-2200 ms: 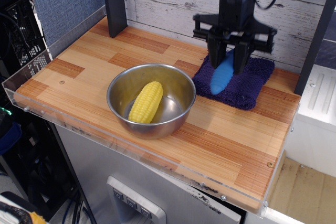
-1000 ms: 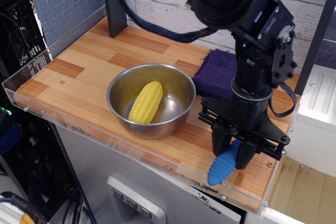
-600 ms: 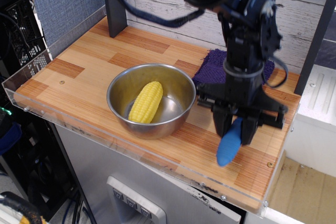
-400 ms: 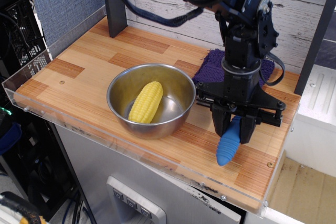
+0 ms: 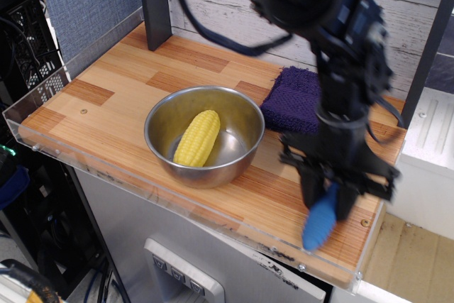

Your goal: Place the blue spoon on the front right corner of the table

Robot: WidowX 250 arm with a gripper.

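My gripper (image 5: 328, 200) is shut on the blue spoon (image 5: 319, 223). Only the spoon's ribbed bright-blue handle shows; it hangs down and to the left from the fingers, its tip close above the wood near the front right corner of the table (image 5: 128, 83). The spoon's metal bowl is hidden between the fingers. The frame is blurred around the arm, so I cannot tell whether the handle tip touches the table.
A steel bowl (image 5: 237, 115) holding a yellow corn cob (image 5: 197, 138) stands mid-table. A dark purple knitted cloth (image 5: 296, 102) lies at the back right. A dark post (image 5: 154, 1) stands at the back left. A clear acrylic rim (image 5: 213, 214) edges the front.
The gripper lifted the spoon off the cloth and carried it to the front right. In the last half second it shifted right and down toward the corner.
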